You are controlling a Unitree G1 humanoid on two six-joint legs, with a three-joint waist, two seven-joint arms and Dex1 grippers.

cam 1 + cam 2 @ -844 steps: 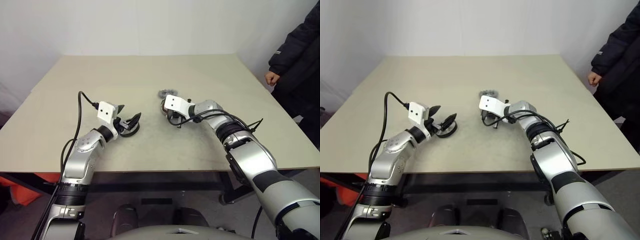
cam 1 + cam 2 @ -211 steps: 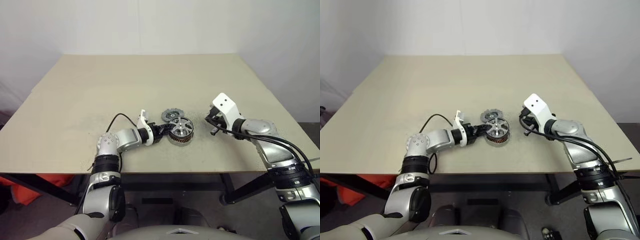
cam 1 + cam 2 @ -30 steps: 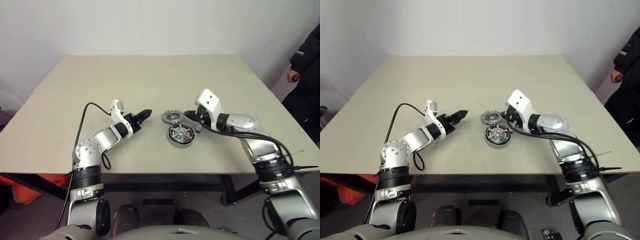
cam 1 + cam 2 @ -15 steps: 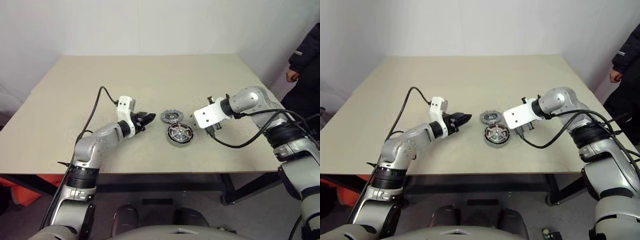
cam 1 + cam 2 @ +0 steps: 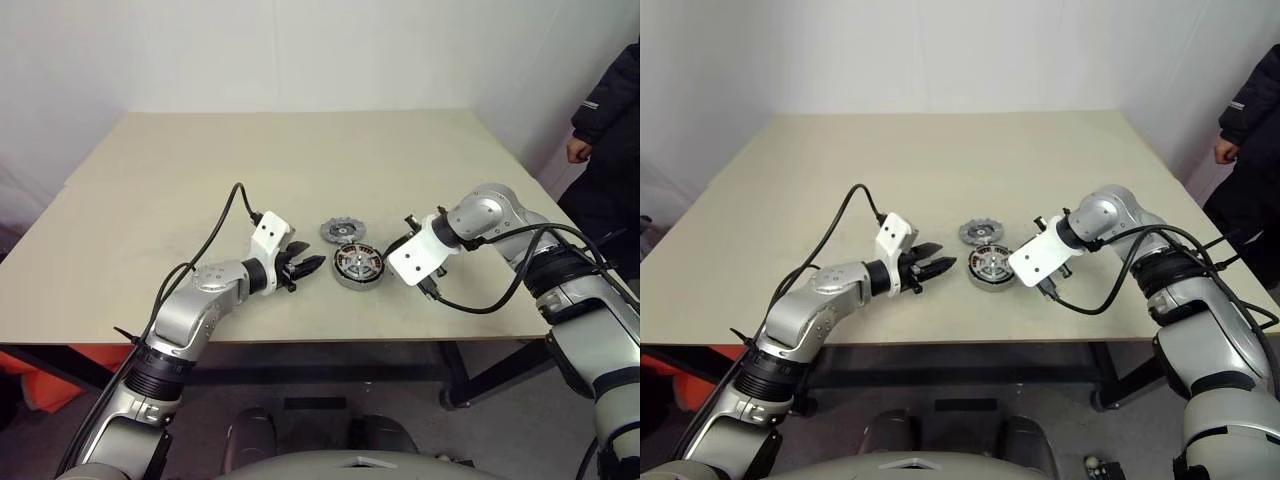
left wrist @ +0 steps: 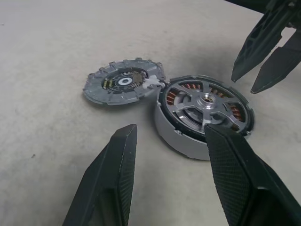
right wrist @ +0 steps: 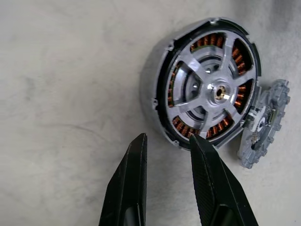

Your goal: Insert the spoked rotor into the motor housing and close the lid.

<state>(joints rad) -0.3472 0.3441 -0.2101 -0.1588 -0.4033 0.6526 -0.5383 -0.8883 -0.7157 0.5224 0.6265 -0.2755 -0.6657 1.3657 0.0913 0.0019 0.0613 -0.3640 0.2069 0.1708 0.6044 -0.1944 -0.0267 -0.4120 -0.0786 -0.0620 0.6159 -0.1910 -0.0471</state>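
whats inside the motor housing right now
The spoked rotor sits in the motor housing, its hub in the centre. Copper windings show through the gaps between the spokes. The spokes cover the remaining windings and whatever lies below.

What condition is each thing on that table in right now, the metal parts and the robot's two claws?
motor housing: flat on the table, spoked rotor seated inside, copper windings showing, uncovered.
lid: lying on the table touching the housing, not fitted.
left gripper: fingers open, empty, near the housing.
right gripper: fingers apart, empty, beside the housing's rim.
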